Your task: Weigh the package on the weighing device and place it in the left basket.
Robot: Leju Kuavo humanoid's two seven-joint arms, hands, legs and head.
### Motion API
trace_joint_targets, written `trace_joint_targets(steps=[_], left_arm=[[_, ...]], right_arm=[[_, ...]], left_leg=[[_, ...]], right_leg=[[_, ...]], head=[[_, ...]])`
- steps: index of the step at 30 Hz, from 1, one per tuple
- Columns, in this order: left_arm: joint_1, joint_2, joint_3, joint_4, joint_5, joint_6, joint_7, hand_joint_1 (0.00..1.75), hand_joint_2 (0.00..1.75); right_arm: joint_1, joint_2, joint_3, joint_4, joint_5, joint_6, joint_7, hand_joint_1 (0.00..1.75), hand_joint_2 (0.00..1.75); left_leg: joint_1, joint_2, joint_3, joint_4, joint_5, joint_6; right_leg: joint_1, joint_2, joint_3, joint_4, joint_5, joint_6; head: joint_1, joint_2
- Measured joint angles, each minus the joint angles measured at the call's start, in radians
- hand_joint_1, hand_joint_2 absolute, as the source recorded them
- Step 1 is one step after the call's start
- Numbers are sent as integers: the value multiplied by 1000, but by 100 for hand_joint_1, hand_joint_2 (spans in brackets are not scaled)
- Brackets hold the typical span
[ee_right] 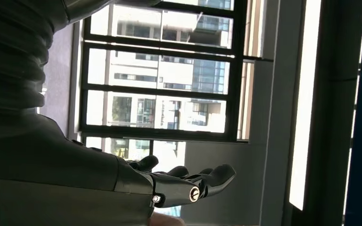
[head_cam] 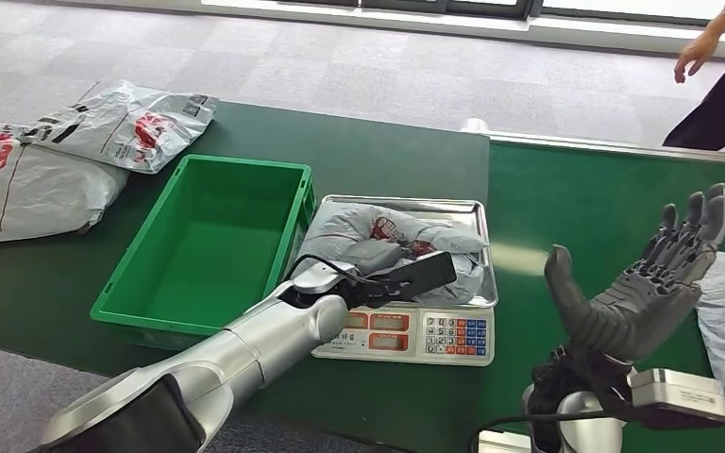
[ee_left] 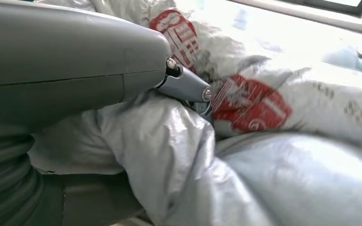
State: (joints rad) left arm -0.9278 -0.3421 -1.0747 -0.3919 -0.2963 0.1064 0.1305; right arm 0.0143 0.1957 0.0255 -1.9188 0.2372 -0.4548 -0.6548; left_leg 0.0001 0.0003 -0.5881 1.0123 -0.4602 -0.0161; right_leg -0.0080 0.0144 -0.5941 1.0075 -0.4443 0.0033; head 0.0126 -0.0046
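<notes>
Left hand (head_cam: pixel 378 269) grips crinkled glossy package (head_cam: pixel 387 231) on steel scale (head_cam: pixel 415 332).

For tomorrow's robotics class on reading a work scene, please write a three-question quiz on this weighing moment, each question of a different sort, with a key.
1. True or false: the package lies on the scale's steel tray.
2. Multiple choice: the green basket holds
A. one package
B. two packages
C. nothing
3. Fill in: the right hand is raised with its fingers ____ and holds nothing.

Key
1. True. It lies on the tray above the scale's keypad, and the left hand rests on it, its thumb pressed into the plastic in the left wrist view.
2. C. Two more packages lie on the table beyond the basket.
3. Spread.
</notes>
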Motion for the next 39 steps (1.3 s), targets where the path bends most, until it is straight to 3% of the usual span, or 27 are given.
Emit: trace_joint_targets(steps=[9,15,22,28,39], left_arm=[[49,45,157,-38,-98,115,-49,175,175],[169,83,414,-305,-296,127,-140,175,175],[174,94,652,-543,-327,113,-196,175,175],[181,97,713,-610,-329,106,-202,175,175],[190,98,738,-638,-329,105,-204,175,175]], right_arm=[[-48,-2,50,34,1,38,41,0,175],[13,-25,48,40,-15,9,22,0,175],[64,-28,20,27,-7,-15,28,0,175],[70,-28,11,22,-4,-15,30,0,175],[73,-28,7,19,-4,-15,32,0,175]], left_leg=[[3,2,9,-1,2,-5],[3,1,6,-1,4,-8],[3,0,2,-1,4,-8],[3,-2,0,-1,4,-8],[3,-3,0,-1,4,-7]], right_leg=[[1,2,2,0,1,-4],[2,2,-5,1,2,-5],[3,1,-10,2,2,-5],[3,0,-10,2,1,-5],[2,0,-10,2,1,-5]], head=[[0,0],[0,0],[0,0],[0,0],[0,0]])
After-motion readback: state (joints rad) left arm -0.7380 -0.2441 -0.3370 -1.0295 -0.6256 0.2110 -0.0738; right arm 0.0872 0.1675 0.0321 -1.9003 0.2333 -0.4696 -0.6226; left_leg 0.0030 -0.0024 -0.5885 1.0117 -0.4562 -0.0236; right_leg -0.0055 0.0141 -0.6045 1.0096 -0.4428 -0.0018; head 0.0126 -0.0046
